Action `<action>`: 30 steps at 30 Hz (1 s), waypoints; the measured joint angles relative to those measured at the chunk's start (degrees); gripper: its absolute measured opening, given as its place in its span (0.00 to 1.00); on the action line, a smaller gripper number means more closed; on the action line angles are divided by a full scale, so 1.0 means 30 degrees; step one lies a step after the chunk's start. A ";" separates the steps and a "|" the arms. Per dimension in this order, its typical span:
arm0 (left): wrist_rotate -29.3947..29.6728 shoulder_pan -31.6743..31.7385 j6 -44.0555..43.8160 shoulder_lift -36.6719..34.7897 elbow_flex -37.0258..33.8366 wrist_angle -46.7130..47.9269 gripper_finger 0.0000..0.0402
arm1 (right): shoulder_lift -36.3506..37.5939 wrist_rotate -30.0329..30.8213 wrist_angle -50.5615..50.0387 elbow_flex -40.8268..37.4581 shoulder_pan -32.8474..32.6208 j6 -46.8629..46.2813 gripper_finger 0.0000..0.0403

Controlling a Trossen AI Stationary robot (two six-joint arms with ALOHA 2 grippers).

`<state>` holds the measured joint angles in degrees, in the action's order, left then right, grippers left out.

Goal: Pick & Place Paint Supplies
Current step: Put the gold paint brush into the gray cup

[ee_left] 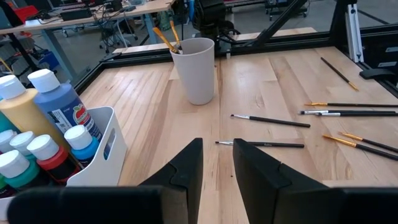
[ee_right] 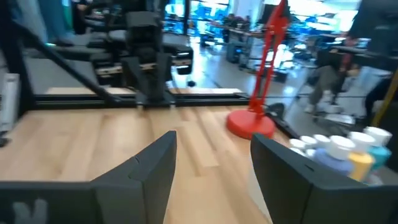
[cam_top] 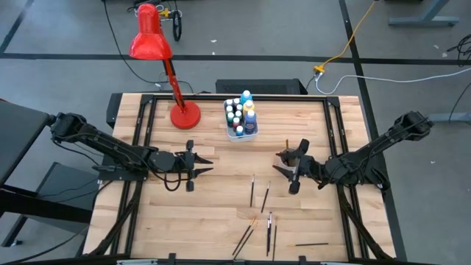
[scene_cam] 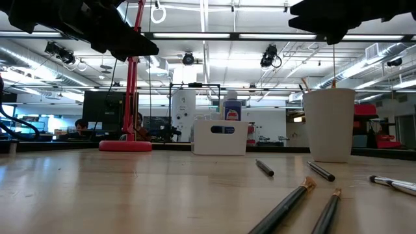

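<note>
Several thin paintbrushes [cam_top: 252,190] lie flat on the wooden table's near right part, also in the left wrist view [ee_left: 270,119] and the low view [scene_cam: 264,168]. White-capped paint bottles [cam_top: 239,110] stand in a white tub [cam_top: 241,132] at the far middle, seen too in the left wrist view [ee_left: 59,106]. A white cup [ee_left: 196,68] with two brushes in it stands upright on the table [scene_cam: 328,123]. My left gripper [cam_top: 204,166] hovers open left of centre. My right gripper [cam_top: 280,163] hovers open right of centre, above the cup. Both face each other.
A red desk lamp [cam_top: 184,116] stands on its round base left of the tub, its head leaning past the table's far edge. Black rails frame the table [cam_top: 221,213]. Bare wood lies between the two grippers. People sit at desks in the room behind.
</note>
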<state>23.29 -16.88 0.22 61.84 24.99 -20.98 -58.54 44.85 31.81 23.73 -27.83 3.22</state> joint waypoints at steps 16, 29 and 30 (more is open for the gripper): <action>0.0007 0.0000 0.0137 0.0000 0.0000 -0.0004 0.24 | -0.0675 -0.4056 0.1138 0.0022 0.0007 -0.1086 0.52; 0.0000 0.0000 0.0003 -0.0006 0.0000 -0.0470 0.24 | -0.2836 -0.5760 0.3102 0.0029 0.0015 -0.0856 0.52; 0.0000 0.0000 0.0057 -0.0007 0.0000 -0.0487 0.24 | -0.2868 -0.5819 0.3104 0.0029 0.0015 -0.0850 0.52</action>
<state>23.29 -16.88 0.39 61.82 24.99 -22.44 -67.15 27.39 41.12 23.81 -27.79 0.67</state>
